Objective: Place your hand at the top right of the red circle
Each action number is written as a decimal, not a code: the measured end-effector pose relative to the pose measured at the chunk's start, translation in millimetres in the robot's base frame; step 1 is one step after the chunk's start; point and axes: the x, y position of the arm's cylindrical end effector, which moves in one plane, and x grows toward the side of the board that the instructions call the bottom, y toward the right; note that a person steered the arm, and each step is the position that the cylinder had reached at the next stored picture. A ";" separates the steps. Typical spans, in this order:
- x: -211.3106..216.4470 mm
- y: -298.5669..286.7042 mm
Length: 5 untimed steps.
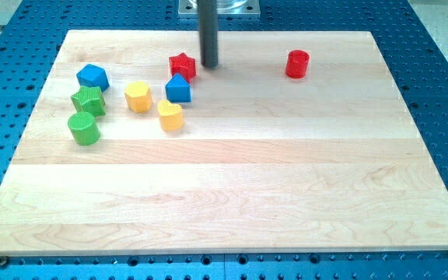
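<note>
The red circle [296, 64], a short upright cylinder, stands alone on the bench [224, 187] near the view's top, right of centre, well apart from every other block. My tip [209, 65] is to its left at about the same height in the view, with bare wood between them, so the circle lies off to the tool's right and is not touched. The tool is a plain dark rod coming straight down from the view's top edge; it has nothing that opens or closes and it holds nothing.

Just to the left of my tip sits the red star [183, 65], very close, though whether the two touch is hard to tell from this angle. Below the star is the blue block [178, 89], roughly house-shaped. Further down and left are the yellow heart [170, 115] and the yellow hexagon [138, 96]. Near the bench's left edge are the blue pentagon-like block [92, 76], the green star [89, 99] beneath it, and the green cylinder [83, 127] lowest of the group.
</note>
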 end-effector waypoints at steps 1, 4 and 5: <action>-27.3 44.3; -36.3 157.6; -25.7 182.5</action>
